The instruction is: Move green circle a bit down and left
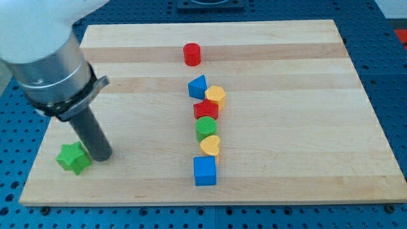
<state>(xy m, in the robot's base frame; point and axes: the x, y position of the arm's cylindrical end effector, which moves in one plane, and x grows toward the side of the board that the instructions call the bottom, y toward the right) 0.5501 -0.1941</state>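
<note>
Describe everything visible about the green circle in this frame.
The green circle is a short, solid-looking cylinder, bright green, standing upright on the wooden board. It sits in the middle of a crowded column of blocks: the red star touches it from above, the yellow heart from below. My tip is far off to the view's left, beside the green star, not touching the circle.

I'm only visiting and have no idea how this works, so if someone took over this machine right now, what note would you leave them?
My tip: resting on the board at the view's lower left, right beside the green star, far from the column of blocks.
Green circle: mid-column, wedged between the red star above and a yellow heart below.
Done: nothing visible; the circle sits in line.
Left: bring the tip to the circle's upper right, nudge it slightly down-left.
</note>
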